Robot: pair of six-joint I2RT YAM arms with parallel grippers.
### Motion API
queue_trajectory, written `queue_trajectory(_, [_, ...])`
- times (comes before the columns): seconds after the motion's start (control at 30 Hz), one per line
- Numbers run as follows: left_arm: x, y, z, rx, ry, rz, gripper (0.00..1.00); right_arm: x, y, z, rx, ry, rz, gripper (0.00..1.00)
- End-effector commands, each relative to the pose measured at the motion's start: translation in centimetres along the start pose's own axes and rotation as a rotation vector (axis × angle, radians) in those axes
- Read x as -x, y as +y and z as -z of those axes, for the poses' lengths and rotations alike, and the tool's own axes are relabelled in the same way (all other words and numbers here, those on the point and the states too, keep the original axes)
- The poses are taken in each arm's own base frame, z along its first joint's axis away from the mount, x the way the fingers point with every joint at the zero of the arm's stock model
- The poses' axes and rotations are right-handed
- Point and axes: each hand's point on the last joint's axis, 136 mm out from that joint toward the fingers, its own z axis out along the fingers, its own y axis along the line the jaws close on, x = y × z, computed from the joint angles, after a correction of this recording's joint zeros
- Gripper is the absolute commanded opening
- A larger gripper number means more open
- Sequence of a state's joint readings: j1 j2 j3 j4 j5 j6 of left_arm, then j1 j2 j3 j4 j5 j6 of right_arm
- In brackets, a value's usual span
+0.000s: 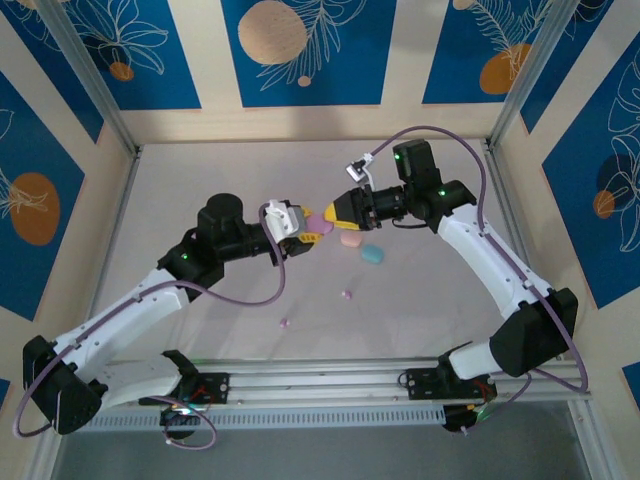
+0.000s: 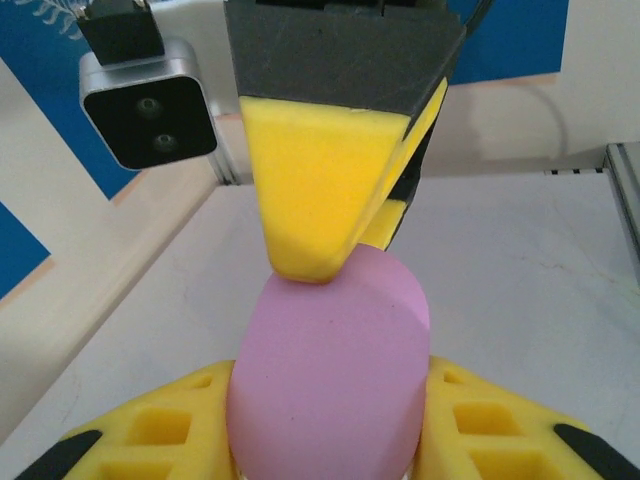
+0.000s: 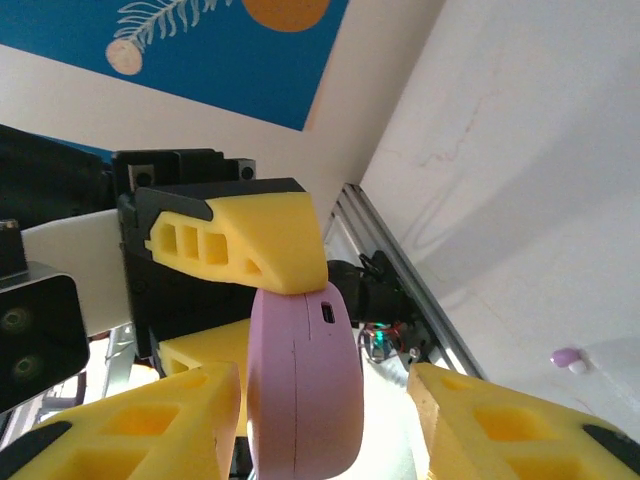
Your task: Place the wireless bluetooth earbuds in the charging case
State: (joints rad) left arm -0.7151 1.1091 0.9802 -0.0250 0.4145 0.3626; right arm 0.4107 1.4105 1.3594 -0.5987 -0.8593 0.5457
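While left jaws grip a case (image 2: 330, 380) and right jaws gape, earbuds (image 1: 347, 294) lie apart.

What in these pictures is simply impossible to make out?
The held case: its inside. The wrist views show its outer shell, and the left wrist view's bottom edge cuts it off.
Same case, top view: largely covered by the left gripper and right gripper meeting over it.
The loose buds: too small in the top view to tell shape or which side is up.
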Motion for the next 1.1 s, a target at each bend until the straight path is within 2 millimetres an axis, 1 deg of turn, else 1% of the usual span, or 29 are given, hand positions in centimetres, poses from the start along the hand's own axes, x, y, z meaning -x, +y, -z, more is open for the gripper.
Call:
queue_trajectory(0.0, [1.0,0.0,0.1,-0.003,0.009,-0.037,0.21,-0.9,0.6,0.2,-0.027,0.017,0.017,0.48])
queue_trajectory(0.1, [1.0,0.0,-0.2,0.004,0.016,-0.046,0.21,-1.3,1.4,-0.4,0.022,0.055,0.010,0.47])
queue_trajectory(0.17, [1.1,0.0,-0.3,0.006,0.018,-0.049,0.21,-1.6,1.4,-0.8,0.022,0.076,0.007,0.46])
queue_trajectory(0.33, [1.1,-0.3,-0.3,-0.008,0.034,-0.060,0.22,-1.8,1.0,-1.1,-0.009,0.090,-0.003,0.32])
queue_trajectory(0.4, [1.2,-0.3,-0.2,-0.005,0.035,-0.064,0.25,-1.7,0.6,-1.0,-0.028,0.082,-0.012,0.27])
queue_trajectory(0.47, [1.4,-0.3,0.0,0.003,0.023,-0.065,0.32,-1.5,0.4,-0.8,-0.018,0.077,-0.024,0.23])
queue_trajectory(0.5, [1.6,-0.2,0.1,0.011,0.009,-0.068,0.40,-1.5,0.5,-0.7,0.004,0.076,-0.030,0.22])
queue_trajectory(0.53, [1.6,-0.3,0.1,0.018,-0.006,-0.068,0.50,-1.4,0.9,-0.5,0.044,0.078,-0.037,0.21])
queue_trajectory(0.63, [1.5,-0.6,0.4,0.026,-0.064,-0.074,0.68,-1.1,2.0,0.1,0.165,0.082,-0.048,0.20])
queue_trajectory(0.7, [1.3,-0.6,0.6,0.042,-0.116,-0.069,0.70,-1.1,2.8,0.6,0.240,0.098,-0.047,0.20])
queue_trajectory(0.8, [1.8,-0.6,0.9,0.059,-0.224,-0.050,0.71,-1.2,3.8,1.1,0.315,0.136,-0.047,0.21])
queue_trajectory(0.9, [2.4,-0.6,1.0,0.060,-0.292,-0.031,0.71,-1.2,4.1,1.3,0.342,0.155,-0.050,0.21])
queue_trajectory(1.07, [3.4,0.0,1.3,0.093,-0.383,0.005,0.70,-1.1,4.2,1.4,0.357,0.168,-0.059,0.21])
